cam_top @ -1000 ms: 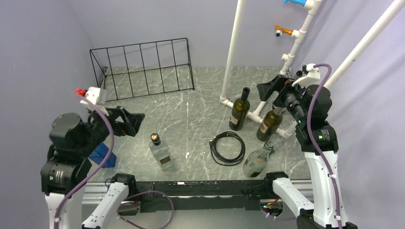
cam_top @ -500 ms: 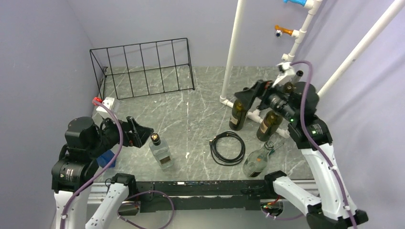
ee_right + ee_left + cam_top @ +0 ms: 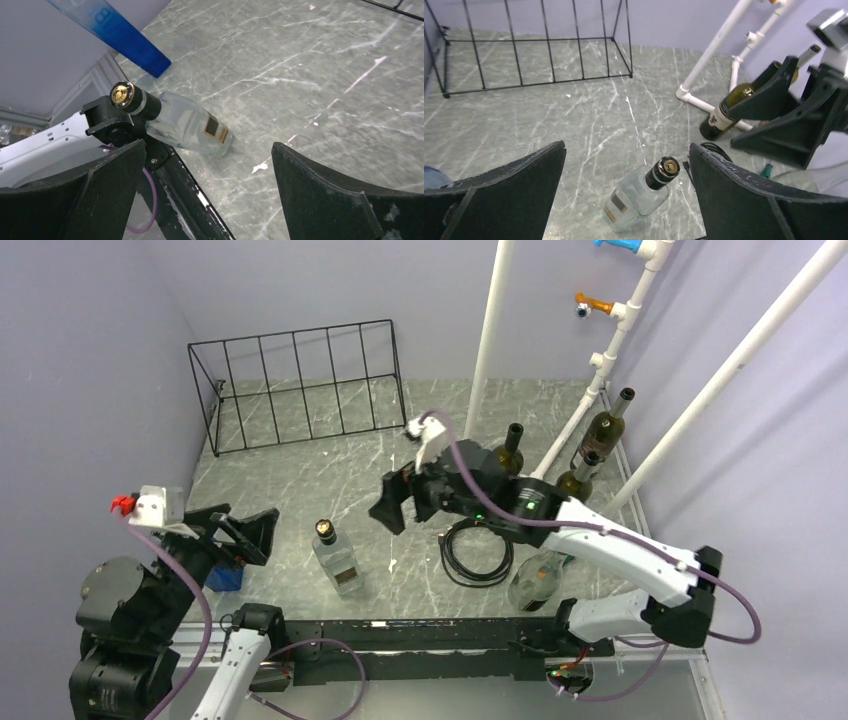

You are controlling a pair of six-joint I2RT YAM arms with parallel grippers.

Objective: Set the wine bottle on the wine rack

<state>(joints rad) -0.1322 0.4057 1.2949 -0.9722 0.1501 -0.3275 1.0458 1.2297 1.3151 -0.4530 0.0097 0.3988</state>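
I see the clear glass bottle [image 3: 337, 562] upright on the desk [image 3: 350, 470] near its front edge, well apart from the wine rack [image 3: 303, 385] at far left. My left tool [image 3: 245, 535] and right tool [image 3: 400, 502] flank it, both spread wide and empty.

The black thin-wire wine rack [image 3: 300, 380] is set far left. A clear square glass bottle [image 3: 337, 558] is stood nearer, a coiled black cable [image 3: 478, 552] right of it, before a dark green wine bottle [image 3: 510, 452].
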